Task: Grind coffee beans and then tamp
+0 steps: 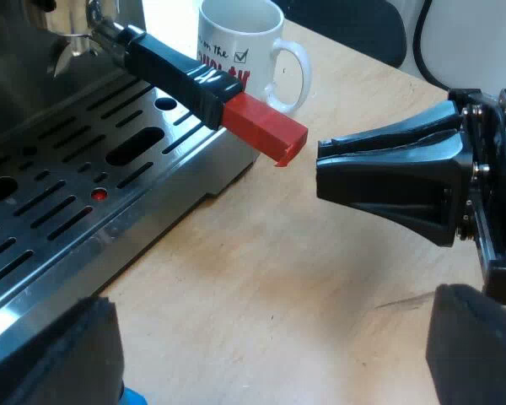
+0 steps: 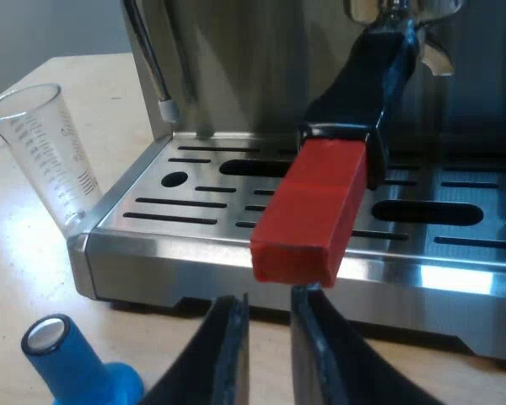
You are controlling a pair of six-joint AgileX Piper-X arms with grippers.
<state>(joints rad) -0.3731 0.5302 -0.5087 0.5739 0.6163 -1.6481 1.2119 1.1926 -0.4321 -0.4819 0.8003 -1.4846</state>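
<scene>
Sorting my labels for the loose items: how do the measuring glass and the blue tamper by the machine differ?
The measuring glass is clear with printed marks; the tamper is solid blue. The measuring glass has an open mouth; the tamper shows a closed, silvery end face. The measuring glass is right at a corner of the espresso machine tray; the tamper sits apart from that tray. Both are beside the machine, off its tray.

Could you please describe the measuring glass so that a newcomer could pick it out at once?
Find the espresso machine and follow its slotted metal drip tray to the end where the steam wand hangs. The measuring glass stands on the wooden table beside that end. It is the only see-through thing, with printed scale lines, unlike the solid blue tamper nearby.
</scene>
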